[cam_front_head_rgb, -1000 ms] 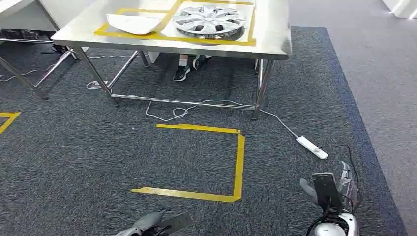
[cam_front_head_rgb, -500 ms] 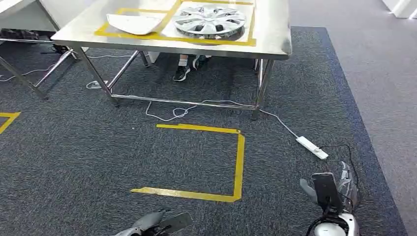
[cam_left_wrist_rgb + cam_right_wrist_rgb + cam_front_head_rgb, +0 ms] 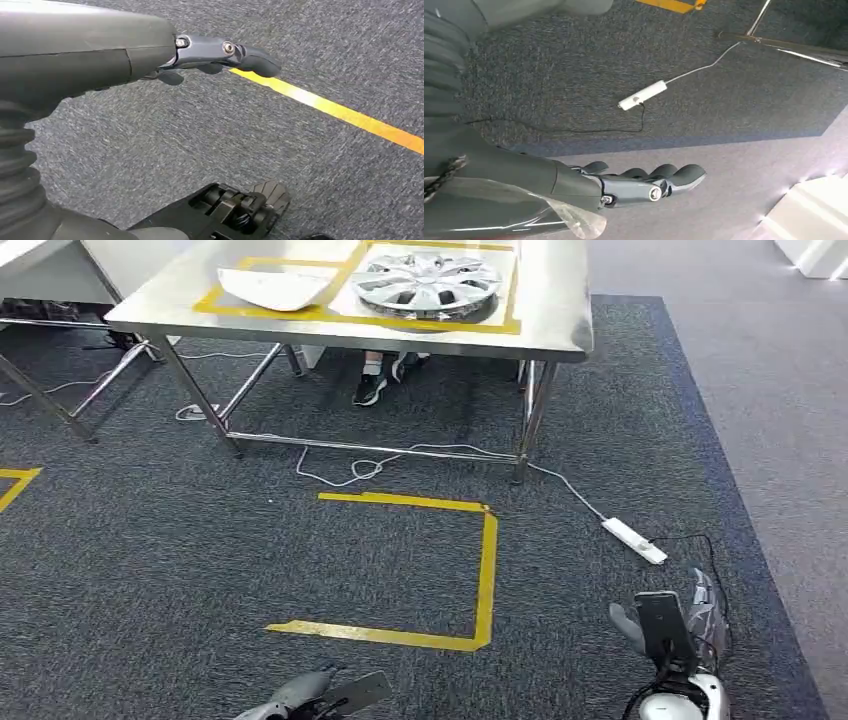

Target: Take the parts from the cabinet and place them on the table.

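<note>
A silver wheel cover (image 3: 427, 281) and a white curved panel (image 3: 275, 286) lie inside yellow tape squares on the steel table (image 3: 555, 325) ahead. Both arms hang low. My left hand (image 3: 318, 697) shows at the bottom edge of the head view, fingers out straight and holding nothing; its wrist view has the thumb (image 3: 225, 52) over grey carpet. My right hand (image 3: 672, 625) hangs at the lower right, fingers extended and empty, as its wrist view confirms with the fingers (image 3: 649, 180) above the floor.
A yellow tape outline (image 3: 483, 575) marks the carpet in front of the table. A white power strip (image 3: 634, 540) and its cable lie on the floor to the right. A person's shoes (image 3: 372, 385) show under the table. Another table frame (image 3: 40, 395) stands at left.
</note>
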Tool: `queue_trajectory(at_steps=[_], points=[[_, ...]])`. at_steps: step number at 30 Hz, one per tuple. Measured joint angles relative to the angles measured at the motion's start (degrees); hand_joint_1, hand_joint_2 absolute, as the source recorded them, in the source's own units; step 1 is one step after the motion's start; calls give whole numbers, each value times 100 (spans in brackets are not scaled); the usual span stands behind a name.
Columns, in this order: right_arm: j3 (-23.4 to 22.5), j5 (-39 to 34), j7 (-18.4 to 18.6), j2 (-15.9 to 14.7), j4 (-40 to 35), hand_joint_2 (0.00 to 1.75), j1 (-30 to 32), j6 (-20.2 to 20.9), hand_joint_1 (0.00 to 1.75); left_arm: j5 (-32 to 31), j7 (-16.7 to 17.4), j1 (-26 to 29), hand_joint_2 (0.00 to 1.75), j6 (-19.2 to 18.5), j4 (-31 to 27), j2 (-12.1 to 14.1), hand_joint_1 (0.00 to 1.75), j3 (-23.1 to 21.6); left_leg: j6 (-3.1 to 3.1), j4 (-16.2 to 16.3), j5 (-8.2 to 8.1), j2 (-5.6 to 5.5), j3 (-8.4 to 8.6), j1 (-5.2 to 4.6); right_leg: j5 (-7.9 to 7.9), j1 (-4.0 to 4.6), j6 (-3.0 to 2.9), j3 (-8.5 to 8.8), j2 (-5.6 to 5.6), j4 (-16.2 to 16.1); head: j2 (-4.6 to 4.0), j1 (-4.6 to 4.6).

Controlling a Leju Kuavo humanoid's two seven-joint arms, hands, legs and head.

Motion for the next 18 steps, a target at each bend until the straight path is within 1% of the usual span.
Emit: queue_trajectory(at_steps=[18], points=[[-2, 0, 0, 0, 9, 175, 1, 0, 0, 2, 0, 0, 175, 0, 0, -2, 0, 0, 6, 2, 7, 0, -3, -1, 9, -2, 14, -1, 0, 0, 0, 0]])
